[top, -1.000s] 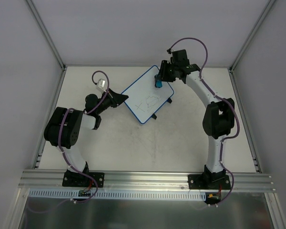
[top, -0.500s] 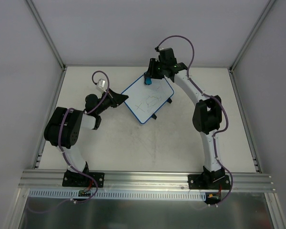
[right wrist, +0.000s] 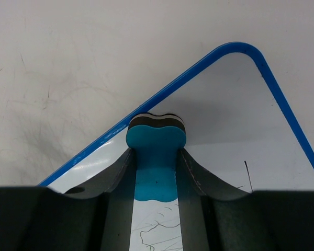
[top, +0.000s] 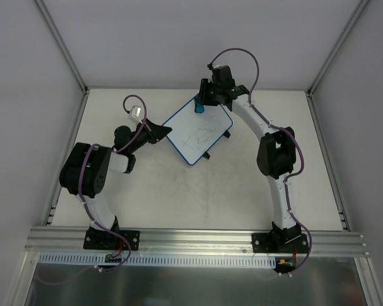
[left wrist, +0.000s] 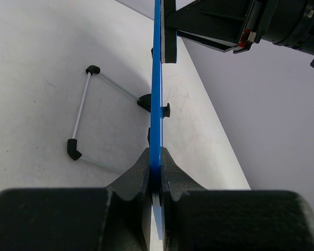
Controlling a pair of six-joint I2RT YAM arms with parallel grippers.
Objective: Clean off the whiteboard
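pinching the eraser (right wrist: pixel 156 137), the right gripper (right wrist: pixel 156 152) holds it at the whiteboard's (right wrist: pixel 235 117) edge ahead; left gripper (left wrist: pixel 156 163) clamps that board

R hand (top: pixel 200 104) w/ eraser (right wrist: pixel 156 157) further left

The whiteboard (top: pixel 195 135) is white with a thin bright blue rim, and faint dark pen lines are scribbled across its face. The eraser (right wrist: pixel 156 151) is teal, layered white and black at its tip, and the fingers (right wrist: pixel 115 180) beside it are black. The table (top: pixel 242 185) is off-white with grey scuffs, and the right arm (top: pixel 283 197) is white with black joints.
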